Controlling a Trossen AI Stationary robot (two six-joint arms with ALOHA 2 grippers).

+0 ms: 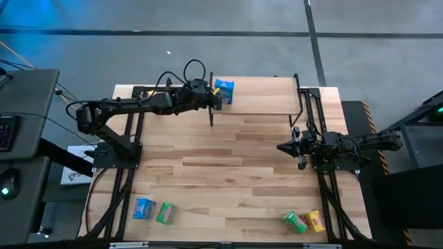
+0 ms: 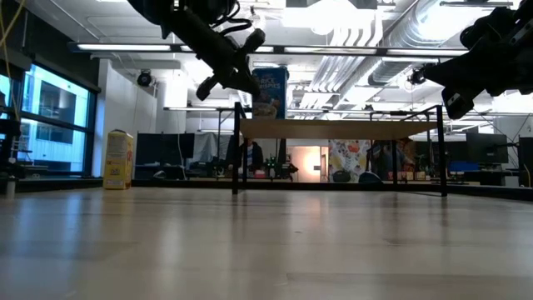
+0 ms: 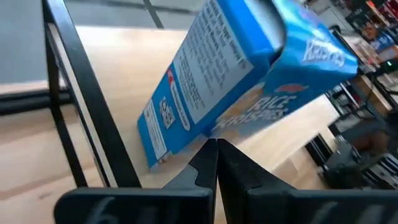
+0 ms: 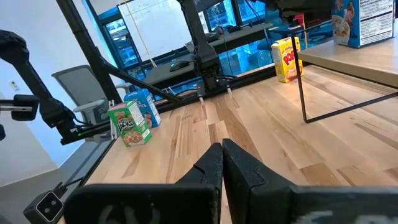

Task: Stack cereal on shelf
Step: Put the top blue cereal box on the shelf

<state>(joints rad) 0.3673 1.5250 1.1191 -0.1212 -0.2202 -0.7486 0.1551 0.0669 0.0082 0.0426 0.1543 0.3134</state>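
A blue cereal box stands upright on the left end of the shelf, a light-wood board on black legs at the table's far side. It also shows in the low view and fills the left wrist view. My left gripper is shut, its tips at the box's lower edge. My right gripper hangs shut over the table's right half, away from every box. My left gripper's shut fingertips stand right at the blue box's lower edge, where its front and side panels meet. They come from the table's left, slanting a little down. I cannot tell whether they touch it.
A blue box and a green box stand near the front left; a green and a yellow one lie near the front right. Another yellow box stands at the far left. The shelf's black legs stand beside my left gripper.
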